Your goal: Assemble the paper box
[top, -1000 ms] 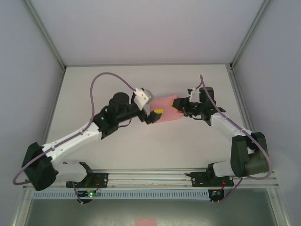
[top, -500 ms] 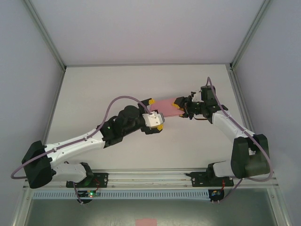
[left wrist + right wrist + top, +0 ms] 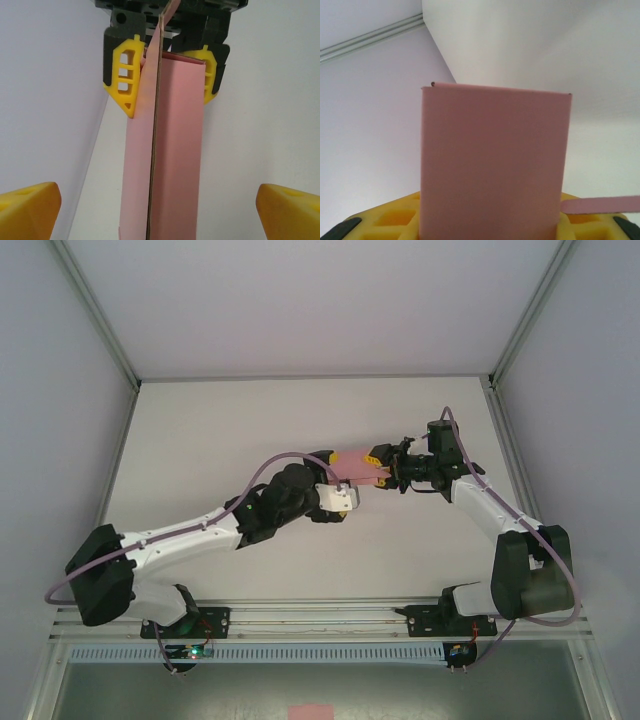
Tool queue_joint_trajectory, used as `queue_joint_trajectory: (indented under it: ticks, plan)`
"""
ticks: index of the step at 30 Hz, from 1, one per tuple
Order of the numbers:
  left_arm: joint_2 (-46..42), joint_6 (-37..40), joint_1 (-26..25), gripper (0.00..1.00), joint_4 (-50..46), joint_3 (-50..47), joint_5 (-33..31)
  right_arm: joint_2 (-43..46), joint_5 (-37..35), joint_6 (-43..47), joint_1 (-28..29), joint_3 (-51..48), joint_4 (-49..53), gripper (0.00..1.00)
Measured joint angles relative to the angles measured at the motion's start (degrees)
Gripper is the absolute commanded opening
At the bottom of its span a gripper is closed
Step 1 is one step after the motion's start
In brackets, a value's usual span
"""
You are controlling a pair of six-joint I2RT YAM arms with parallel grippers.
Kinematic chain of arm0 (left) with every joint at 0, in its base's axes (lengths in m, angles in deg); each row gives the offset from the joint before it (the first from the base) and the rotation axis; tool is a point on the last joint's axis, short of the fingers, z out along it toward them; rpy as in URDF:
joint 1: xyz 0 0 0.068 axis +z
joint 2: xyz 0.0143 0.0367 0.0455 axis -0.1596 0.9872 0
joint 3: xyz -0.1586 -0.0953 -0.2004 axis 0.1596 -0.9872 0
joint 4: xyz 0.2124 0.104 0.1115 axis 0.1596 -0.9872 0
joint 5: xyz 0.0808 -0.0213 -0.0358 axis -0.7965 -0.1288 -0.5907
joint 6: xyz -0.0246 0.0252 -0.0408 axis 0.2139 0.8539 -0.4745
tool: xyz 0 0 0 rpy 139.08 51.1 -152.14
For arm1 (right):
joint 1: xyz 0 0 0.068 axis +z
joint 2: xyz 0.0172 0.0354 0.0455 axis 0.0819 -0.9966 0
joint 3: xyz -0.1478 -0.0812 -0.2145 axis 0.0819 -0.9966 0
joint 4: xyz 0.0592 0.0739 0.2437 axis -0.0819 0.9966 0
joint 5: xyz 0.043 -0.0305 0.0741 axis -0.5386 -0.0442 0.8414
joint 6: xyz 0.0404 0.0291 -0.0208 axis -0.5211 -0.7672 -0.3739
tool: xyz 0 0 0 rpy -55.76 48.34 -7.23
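My right gripper (image 3: 380, 468) clamps one end of the plain pink thin-card box (image 3: 354, 466) at mid-frame. My left gripper (image 3: 159, 212) gapes wide around it. The body looks folded, but one flap stands loose and unclosed.

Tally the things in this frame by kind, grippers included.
Grippers: 2 (left gripper, right gripper)
Pink paper box: 1
Separate small pink rectangle, cropped at the bottom edge of the top view: 1
Total: 4
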Motion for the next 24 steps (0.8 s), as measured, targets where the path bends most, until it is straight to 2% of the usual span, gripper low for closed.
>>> queue_joint_trajectory:
  ticks: [4, 6, 11, 14, 15, 16, 17, 18, 20, 24]
  plan:
    - [2.9, 0.9, 0.1, 0.83, -0.5, 2.1, -1.1, 0.8, 1.7, -0.1, 0.0, 0.0, 0.1, 0.34]
    - [3.6, 0.8, 0.2, 0.67, -0.6, 2.6, -1.5, 1.6, 1.9, -0.2, 0.0, 0.0, 0.2, 0.34]
    - [3.7, 0.3, 0.5, 0.45, -0.5, 2.7, -1.6, 2.2, 1.8, 0.2, -0.3, 0.0, 1.1, 0.35]
    - [3.7, 0.3, 0.5, 0.41, -0.6, 2.7, -1.4, 2.2, 1.9, 0.3, -0.4, 0.0, 1.1, 0.38]
    - [3.7, 0.3, 0.5, 0.38, -0.7, 2.7, -1.3, 2.2, 1.9, 0.5, -0.4, 0.0, 1.1, 0.42]
    - [3.7, 0.3, 0.5, 0.36, -0.8, 2.7, -1.2, 2.2, 1.9, 0.5, -0.4, 0.1, 1.2, 0.5]
    - [3.6, 0.3, 0.5, 0.35, -0.8, 2.7, -1.2, 2.2, 1.7, 0.6, -0.4, 0.1, 1.4, 0.53]
    - [3.6, 0.3, 0.6, 0.34, -0.8, 2.7, -1.2, 2.2, 2.2, 1.0, -0.3, 0.1, 1.7, 0.51]
    - [3.6, 0.3, 1.0, 0.33, -0.9, 2.7, -1.2, 2.3, 2.8, 1.8, -0.3, 0.3, 1.8, 0.54]
    - [3.6, -0.2, 2.1, 0.29, -3.8, 3.7, -0.7, 3.9, 2.4, 3.8, -0.3, 0.5, 2.5, 0.71]
